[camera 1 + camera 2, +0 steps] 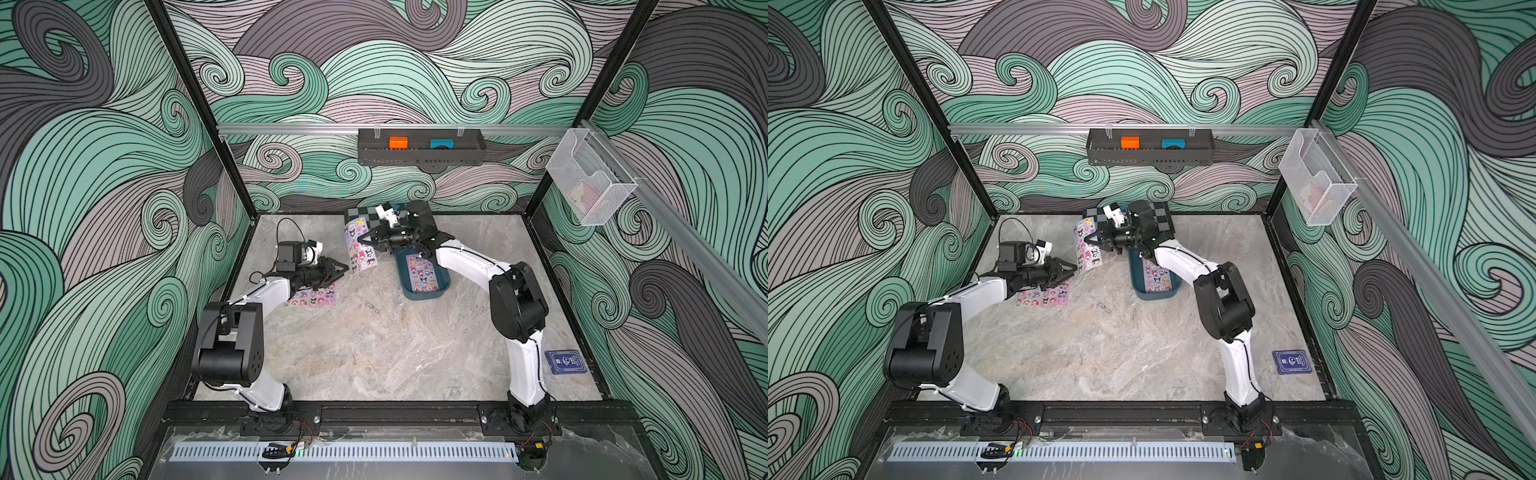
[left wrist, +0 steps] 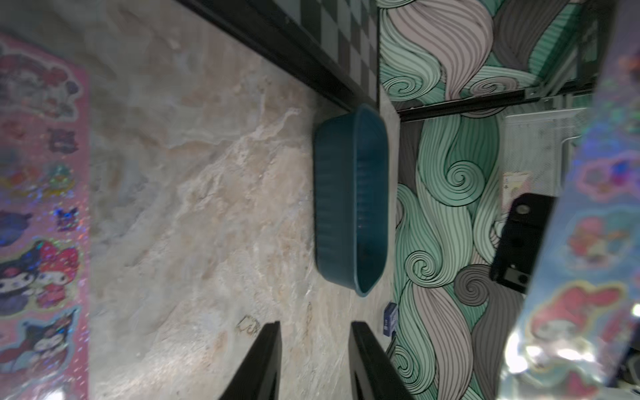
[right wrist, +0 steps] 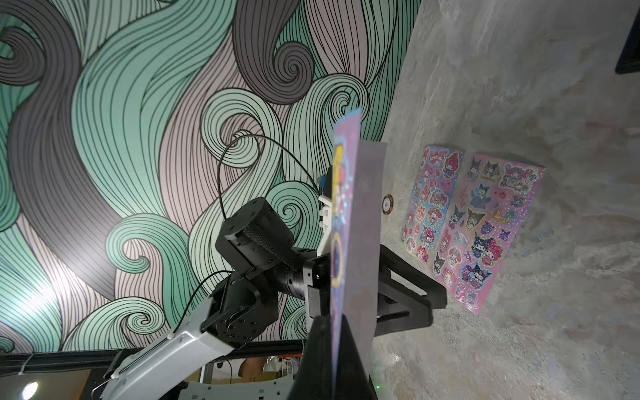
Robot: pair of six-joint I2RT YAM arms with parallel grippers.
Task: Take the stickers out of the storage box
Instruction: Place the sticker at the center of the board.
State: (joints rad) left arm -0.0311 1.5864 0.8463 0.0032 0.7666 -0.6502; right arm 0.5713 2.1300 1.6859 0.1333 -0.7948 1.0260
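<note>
Stickers (image 1: 360, 249) are glossy pink cartoon sheets. Table (image 1: 374, 353) is marbled; walls (image 1: 415, 62) carry swirls. One sheet hangs upright beside the box (image 1: 426, 295), clamped in the raised right gripper (image 1: 365, 240). Another lies inside the box. Two lie flat on the table under the low left gripper (image 1: 341, 274), jaws apart.

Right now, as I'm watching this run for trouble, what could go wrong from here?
The right gripper pinches the sticker sheet by one edge in mid-air; it could slip out. The open left gripper hangs close to two sheets lying flat and might drag them. The right arm crosses the tub holding another sheet and could knock it.
</note>
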